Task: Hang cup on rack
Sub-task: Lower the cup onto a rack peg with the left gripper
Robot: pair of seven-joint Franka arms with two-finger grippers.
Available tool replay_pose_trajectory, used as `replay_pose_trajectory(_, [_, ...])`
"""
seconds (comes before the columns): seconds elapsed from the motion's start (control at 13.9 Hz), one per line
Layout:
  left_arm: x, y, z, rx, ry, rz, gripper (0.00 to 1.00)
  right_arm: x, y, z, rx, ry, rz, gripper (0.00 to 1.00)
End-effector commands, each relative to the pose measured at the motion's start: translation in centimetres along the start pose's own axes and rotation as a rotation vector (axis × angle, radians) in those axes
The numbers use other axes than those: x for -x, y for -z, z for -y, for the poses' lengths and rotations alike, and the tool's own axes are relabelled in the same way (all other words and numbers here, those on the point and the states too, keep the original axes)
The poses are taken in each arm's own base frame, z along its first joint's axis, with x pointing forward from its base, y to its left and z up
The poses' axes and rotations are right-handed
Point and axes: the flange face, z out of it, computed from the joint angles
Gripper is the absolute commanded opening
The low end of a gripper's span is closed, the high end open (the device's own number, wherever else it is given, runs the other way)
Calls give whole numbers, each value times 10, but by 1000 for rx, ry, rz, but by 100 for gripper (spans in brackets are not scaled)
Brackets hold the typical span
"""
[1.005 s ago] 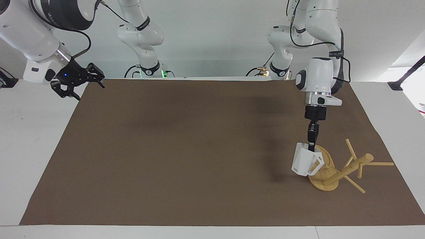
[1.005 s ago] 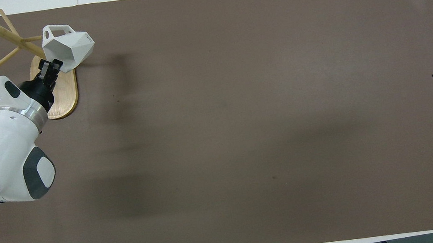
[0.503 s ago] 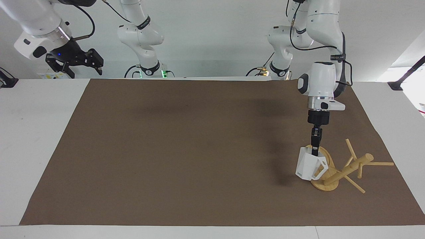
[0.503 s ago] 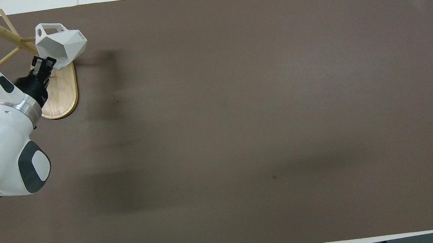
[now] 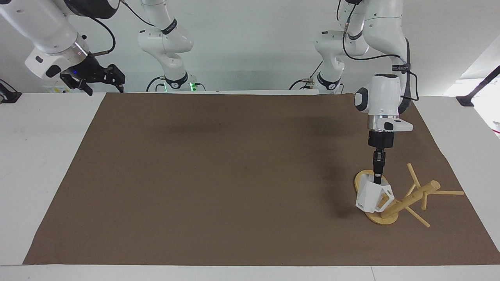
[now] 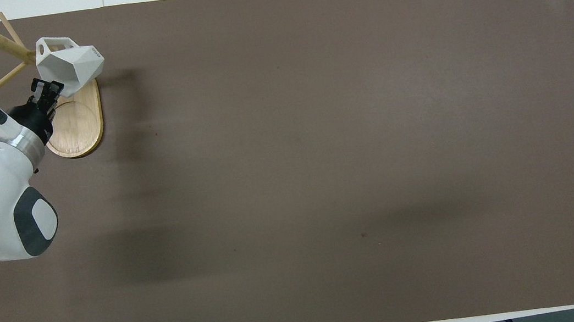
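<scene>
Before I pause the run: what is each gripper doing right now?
Left gripper: shut on the cup, over the rack base.
Right gripper: open, empty, waiting.

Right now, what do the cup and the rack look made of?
Cup: looks like matte white plastic, flat facets with sharp edges and a pierced angular handle; held by the left gripper over the rack's base. Rack: pale bamboo or light wood, judging by the warm tan colour and the faint grain on its oval base; smooth, no gloss visible.
</scene>
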Motion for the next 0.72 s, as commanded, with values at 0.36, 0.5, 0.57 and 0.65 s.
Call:
replay_pose_trajectory(0.36, [-12, 0, 4, -37, 14, 2, 27, 6, -3, -6, -3, -79, -7, 100])
replay_pose_trajectory(0.5, [-12, 3, 3, -44, 17, 6, 32, 6, -3, -7, -4, -70, -6, 100])
replay_pose_trajectory(0.57, [-14, 11, -1, -66, 17, 20, 40, 6, -3, -6, -3, -69, -9, 100])
replay_pose_trajectory(0.65, [-17, 20, -3, -105, 13, 41, 48, 5, -3, -6, -2, -66, -10, 100])
